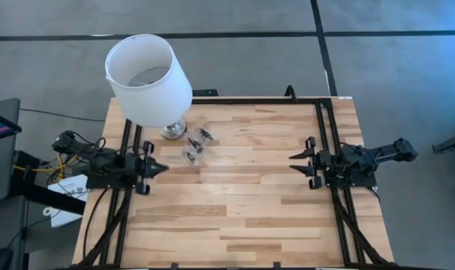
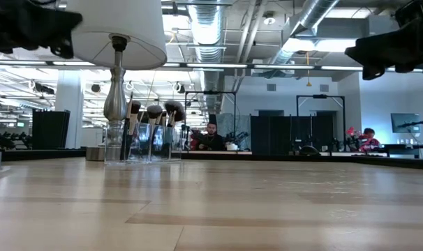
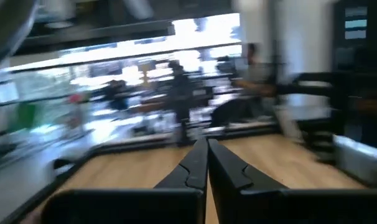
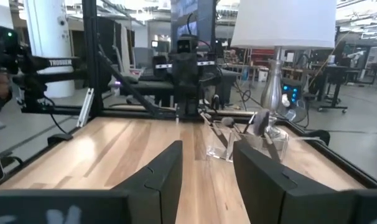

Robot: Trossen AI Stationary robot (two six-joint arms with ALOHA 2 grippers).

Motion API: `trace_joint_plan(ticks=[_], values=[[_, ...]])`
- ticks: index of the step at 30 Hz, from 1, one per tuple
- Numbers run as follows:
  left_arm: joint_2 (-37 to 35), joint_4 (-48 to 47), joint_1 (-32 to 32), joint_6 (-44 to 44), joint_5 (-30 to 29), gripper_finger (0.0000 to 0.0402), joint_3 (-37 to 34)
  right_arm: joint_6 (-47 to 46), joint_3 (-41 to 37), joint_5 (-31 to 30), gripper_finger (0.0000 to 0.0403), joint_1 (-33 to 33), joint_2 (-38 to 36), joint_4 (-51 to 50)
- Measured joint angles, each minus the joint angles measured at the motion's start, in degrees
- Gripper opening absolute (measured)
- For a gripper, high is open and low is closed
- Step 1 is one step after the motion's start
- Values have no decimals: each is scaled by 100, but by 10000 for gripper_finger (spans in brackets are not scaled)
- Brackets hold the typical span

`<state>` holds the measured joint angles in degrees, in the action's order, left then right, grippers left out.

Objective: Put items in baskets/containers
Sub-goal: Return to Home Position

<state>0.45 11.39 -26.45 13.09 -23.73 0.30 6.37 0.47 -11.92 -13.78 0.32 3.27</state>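
Clear cup point(image 2: 143, 148) of brushes point(image 2: 154, 111) near left fingers point(image 1: 155, 169), not touching.

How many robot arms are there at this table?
2. The left gripper is shut at the table's left side; the right gripper is open at its right side. No others show.

Brushes point(image 2: 154, 111) upright in clear cup point(image 2: 143, 149) beside lamp point(image 2: 115, 96)

Brushes point(image 2: 154, 111) in the cup point(image 2: 145, 148) — just beside the lamp base point(image 1: 173, 131)
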Motion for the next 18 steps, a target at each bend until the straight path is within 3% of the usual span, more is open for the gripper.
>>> trace_joint_plan(ticks=[2, 5, 13, 18], values=[[5, -13, 89, 25, 662, 10, 2, -32, -2, -2, 134, -6, 2, -13], [117, -54, 363, -16, 1199, 10, 2, -33, -4, -2, 133, -6, 2, -44], [843, -240, 1494, -335, 1722, 10, 4, -34, -7, -4, 134, -6, 2, -46], [941, -240, 1774, -334, 1803, 10, 4, -34, -9, -4, 133, -6, 2, -48]])
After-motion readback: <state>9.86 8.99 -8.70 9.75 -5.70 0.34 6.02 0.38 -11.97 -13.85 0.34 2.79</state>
